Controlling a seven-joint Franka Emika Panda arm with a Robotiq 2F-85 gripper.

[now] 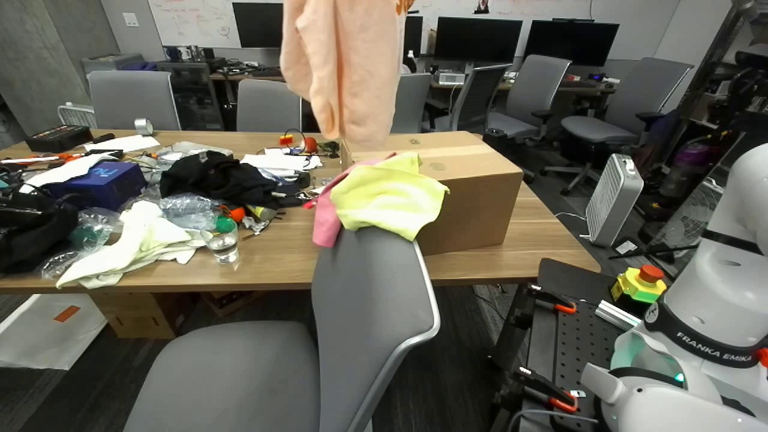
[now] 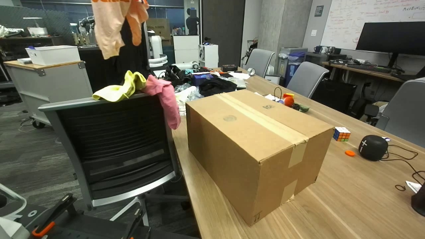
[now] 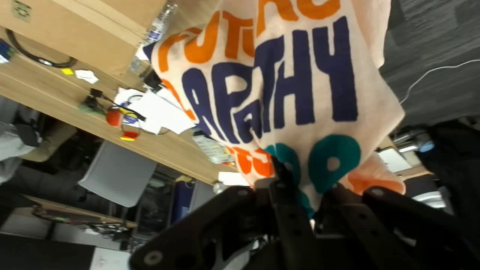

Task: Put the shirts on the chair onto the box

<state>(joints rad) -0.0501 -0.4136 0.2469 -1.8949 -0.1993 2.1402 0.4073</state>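
Observation:
A peach shirt with orange, navy and teal print hangs high in both exterior views point(image 1: 342, 66) point(image 2: 111, 26). In the wrist view the shirt point(image 3: 300, 90) is pinched between the fingers of my gripper point(image 3: 305, 191), which is shut on it. The gripper is out of frame in both exterior views. A yellow shirt point(image 1: 390, 195) point(image 2: 121, 89) and a pink shirt point(image 1: 327, 213) point(image 2: 166, 104) lie draped over the back of the grey chair point(image 1: 372, 288) point(image 2: 116, 149). The closed cardboard box point(image 1: 474, 207) point(image 2: 229, 142) stands on the table beside the chair. The peach shirt hangs apart from both.
The wooden table point(image 1: 288, 264) carries a cluttered heap with a black cloth point(image 1: 216, 177), a pale cloth point(image 1: 135, 246) and a glass point(image 1: 222, 243). A Rubik's cube point(image 2: 341, 134) and a black speaker point(image 2: 373, 147) stand beyond the box. Several other chairs surround the table.

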